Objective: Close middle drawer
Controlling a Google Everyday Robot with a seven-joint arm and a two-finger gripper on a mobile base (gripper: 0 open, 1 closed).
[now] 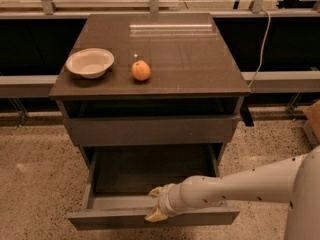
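Observation:
The middle drawer (200, 217) is pulled far out of the dark grey-brown cabinet, and its lighter inner floor (150, 176) shows empty. My gripper (154, 203) is at the drawer's front edge, a little left of centre. Its yellowish fingertips (155, 190) are spread apart: one lies just inside the drawer, the other against the front panel. My white arm (240, 186) comes in from the lower right across the drawer's right front corner.
The taller top drawer (150, 130) stands slightly ajar under the tabletop (190, 59). A white bowl (90, 62) and an orange (141, 70) sit on the top. A cable (261, 39) hangs at the right. A cardboard box (312, 121) stands on the floor at far right.

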